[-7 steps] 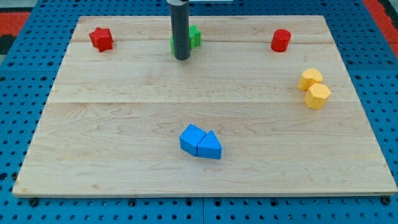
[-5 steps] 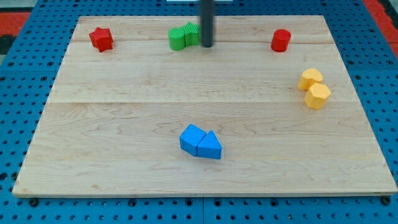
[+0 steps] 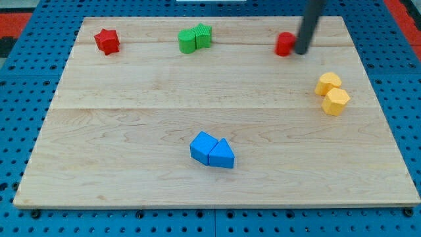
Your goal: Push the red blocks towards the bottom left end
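A red star-shaped block [image 3: 106, 41] sits near the board's top left corner. A red cylinder block [image 3: 285, 44] sits near the top right. My tip [image 3: 302, 52] is at the cylinder's right side, touching or almost touching it. The rod leans up toward the view's top right.
Two green blocks [image 3: 195, 38] sit together at top centre. Two yellow blocks [image 3: 332, 93] sit together at the right edge. Two blue blocks [image 3: 212, 151], one a triangle, sit together at lower centre. The wooden board [image 3: 131, 118] lies on a blue pegboard.
My tip has swept from the green blocks rightward across the top to the red cylinder's right side. The cylinder has shifted a little to the left.
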Robot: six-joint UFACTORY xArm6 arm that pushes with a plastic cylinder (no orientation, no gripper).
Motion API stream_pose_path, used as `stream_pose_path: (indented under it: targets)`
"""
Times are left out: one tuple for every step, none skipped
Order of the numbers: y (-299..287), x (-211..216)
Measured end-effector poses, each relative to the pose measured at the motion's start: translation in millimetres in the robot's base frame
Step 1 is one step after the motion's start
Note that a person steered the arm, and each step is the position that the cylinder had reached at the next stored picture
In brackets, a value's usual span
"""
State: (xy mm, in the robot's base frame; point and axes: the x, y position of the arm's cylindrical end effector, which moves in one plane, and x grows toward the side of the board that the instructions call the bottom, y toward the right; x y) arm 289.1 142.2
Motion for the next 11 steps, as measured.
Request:
stream_pose_path:
  targets:
    - [32.3,-42.6]
    - [-41.7,-30.3]
    - [-150.3,29.6]
    - [-257.6,96.3]
    - [-288.0,142.9]
    - [-263.8,125.7]
    - [-263.5,157.8]
    - [-314.1,197.9]
    - [-322.0,210.8]
    - [-321.1,173.3]
    - [-311.6,96.5]
